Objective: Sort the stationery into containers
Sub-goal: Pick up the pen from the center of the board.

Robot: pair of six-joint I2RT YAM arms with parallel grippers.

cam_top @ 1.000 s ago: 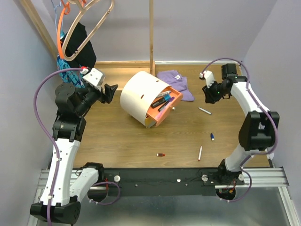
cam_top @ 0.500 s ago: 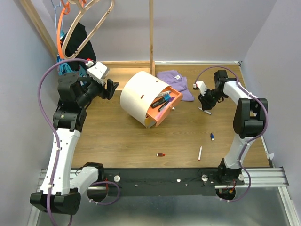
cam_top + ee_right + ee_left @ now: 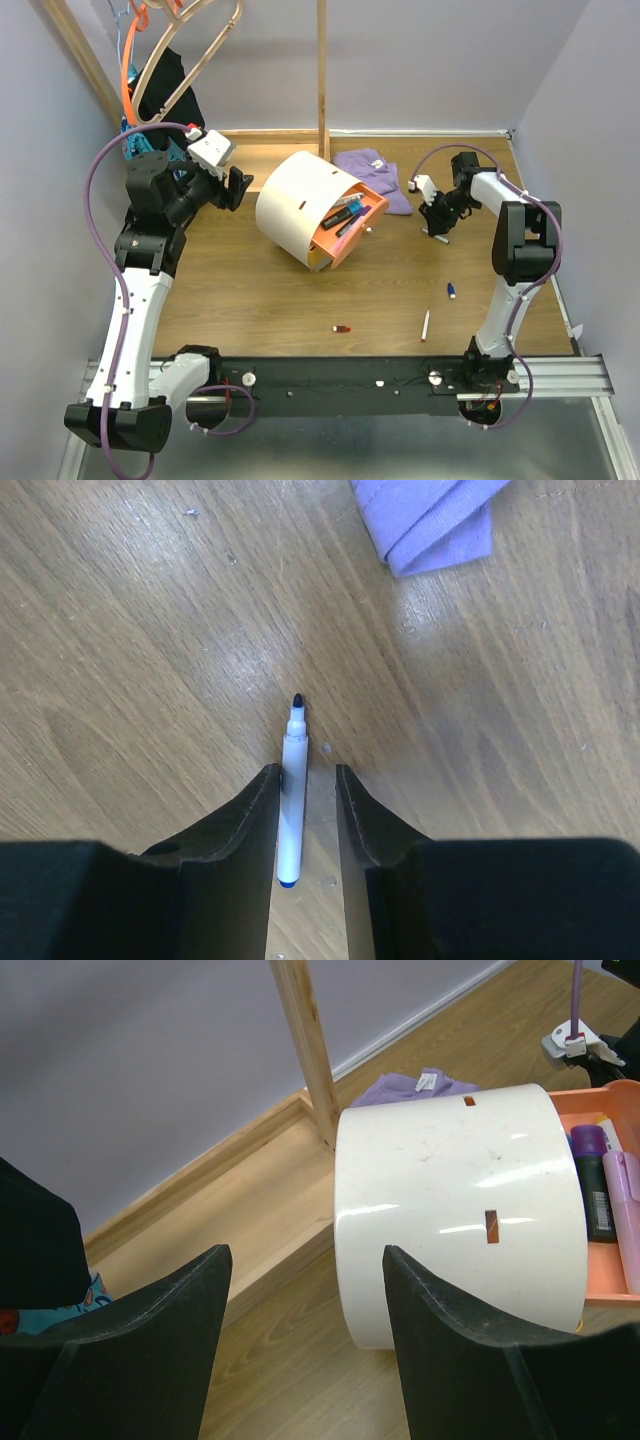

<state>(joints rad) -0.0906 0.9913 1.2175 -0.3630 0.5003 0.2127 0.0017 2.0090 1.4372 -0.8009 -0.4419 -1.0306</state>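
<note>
**Right fingers astride a white pen, left arm open beside the drum**

Over on the right, the right gripper (image 3: 437,226) is down at the wooden table (image 3: 260,300), just in front of the purple cloth (image 3: 375,170). Its jaws are drawn in narrow either side of a thin white pen (image 3: 292,800) lying flat with its dark tip pointing away from the wrist. A sliver of wood shows beside the pen, so it isn't pinched.

The left gripper (image 3: 238,188) hangs in the air with jaws wide and nothing in them, facing the cream drum (image 3: 450,1210). The drum sits tilted mid-table, its orange drawer (image 3: 350,225) pulled out with markers inside.

Loose towards the front lie another white pen (image 3: 425,325), a blue-capped marker (image 3: 452,290) and a small red piece (image 3: 342,328)
</note>
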